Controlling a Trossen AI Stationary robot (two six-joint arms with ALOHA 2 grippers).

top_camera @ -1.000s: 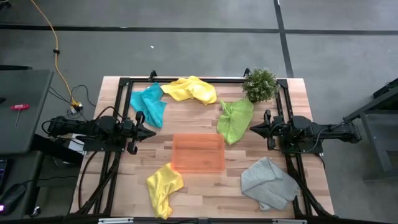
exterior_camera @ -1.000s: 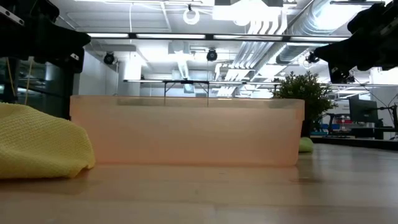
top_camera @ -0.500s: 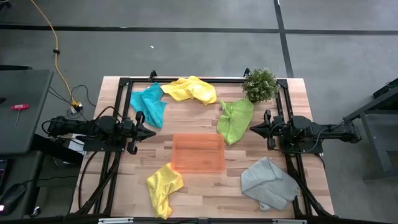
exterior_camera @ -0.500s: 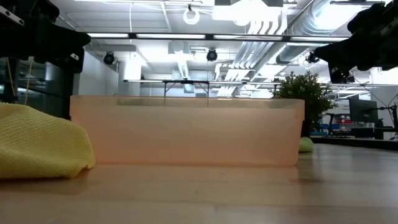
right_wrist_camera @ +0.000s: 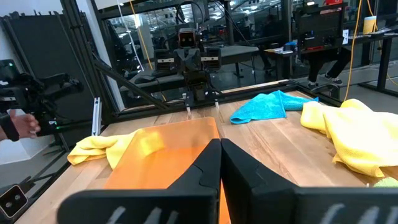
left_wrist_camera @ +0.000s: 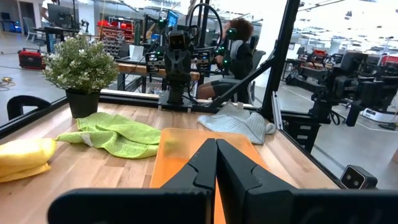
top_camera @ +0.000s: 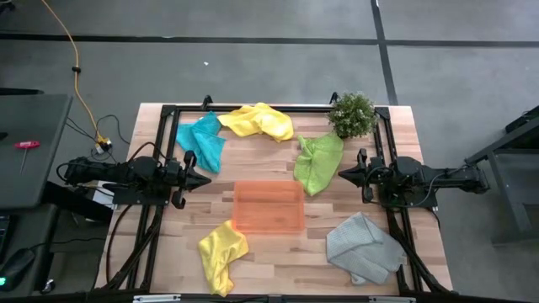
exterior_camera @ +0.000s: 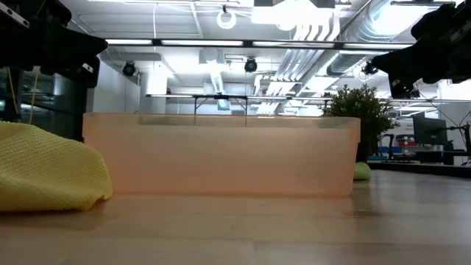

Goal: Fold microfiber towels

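Note:
Five crumpled microfiber towels lie on the wooden table: a teal-blue one (top_camera: 203, 140) at the far left, a yellow one (top_camera: 258, 121) at the far middle, a lime green one (top_camera: 317, 162) right of centre, a second yellow one (top_camera: 221, 252) near the front, and a light grey one (top_camera: 362, 246) at the near right. My left gripper (top_camera: 207, 179) hovers level at the table's left side, shut and holding nothing. Facing it from the right side, my right gripper (top_camera: 340, 174) is shut too, just beside the green towel.
A translucent orange bin (top_camera: 268, 206) sits in the table's middle between the two grippers. A small potted plant (top_camera: 352, 114) stands at the far right corner. A black frame (top_camera: 253, 108) runs around the table's edges. A person sits in the room beyond.

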